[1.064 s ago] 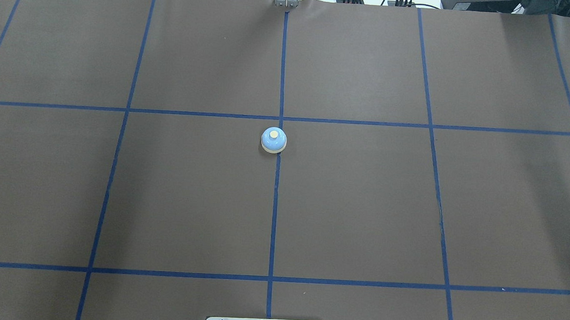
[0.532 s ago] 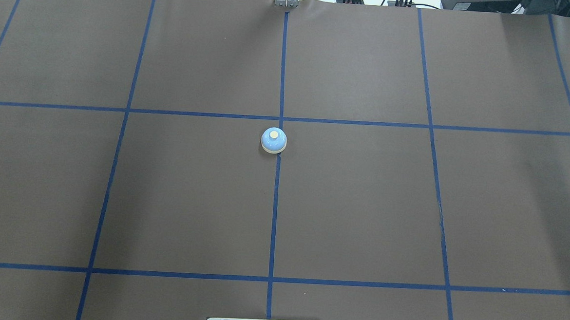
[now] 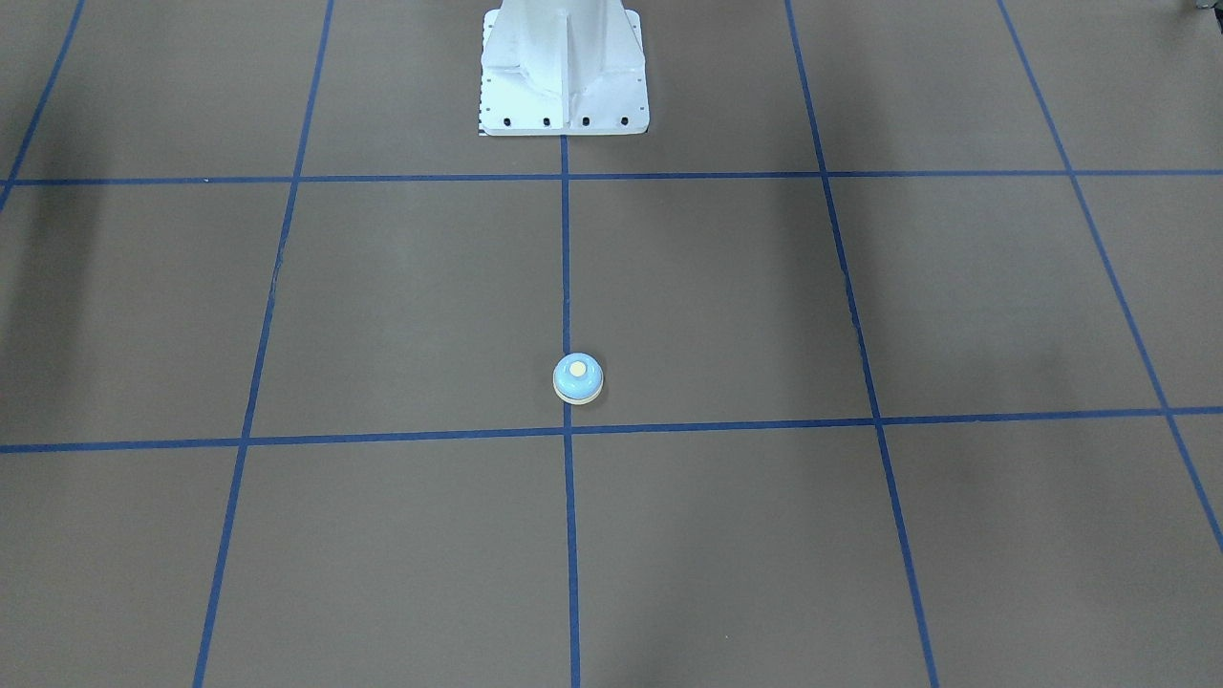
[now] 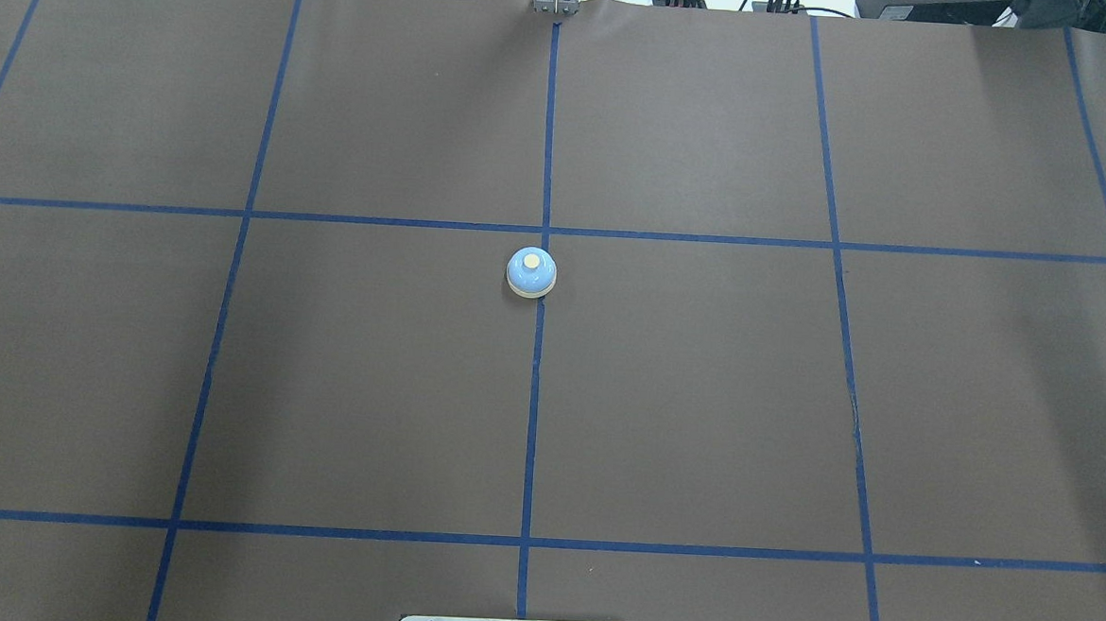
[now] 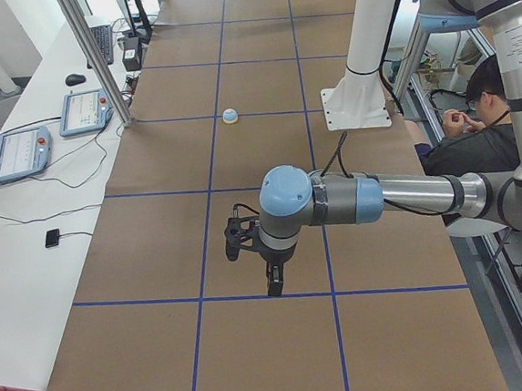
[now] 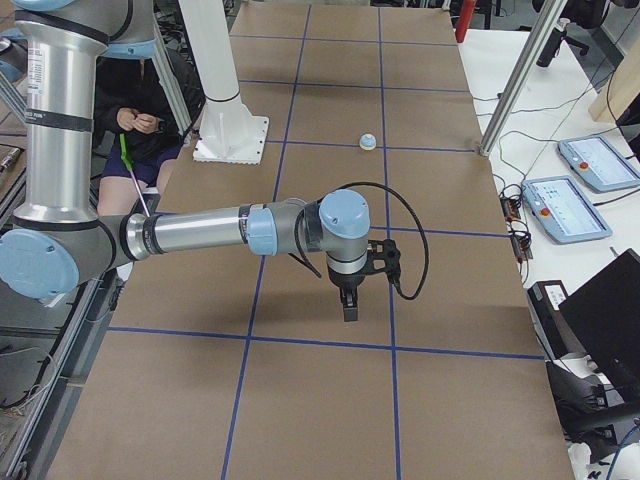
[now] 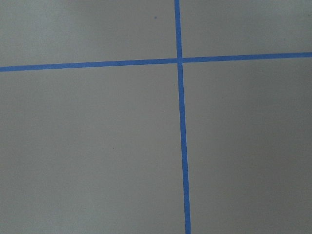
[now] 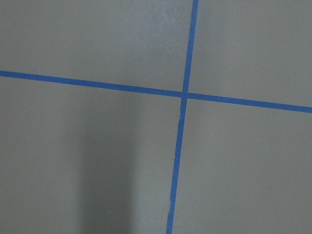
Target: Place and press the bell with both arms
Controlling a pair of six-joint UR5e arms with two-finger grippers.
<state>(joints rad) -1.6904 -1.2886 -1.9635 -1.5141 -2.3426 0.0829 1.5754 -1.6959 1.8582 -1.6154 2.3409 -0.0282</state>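
While the bell (image 4: 531, 272) sits alone on the bench (image 4: 700, 403), we judge pressing undone; left fingers (image 5: 274, 282), right fingers (image 6: 348, 307): we cannot tell.

We see the counter (image 4: 700, 403) under matt brown paper, with smooth blue tape lines (image 4: 532, 423). On the bell (image 4: 531, 272): glossy light-blue dome, cream base. The pedestal (image 3: 564, 67) is glossy white painted metal. Both left arm (image 5: 407, 196) and right arm (image 6: 190, 232): satin silver metal tubes, smooth light-blue caps.

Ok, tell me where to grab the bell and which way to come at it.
Grip the bell low, across its cream base, coming straight down from above. It stands upright; the smooth dome slopes away, so a higher hold would likely slip, and the button on top should stay untouched.
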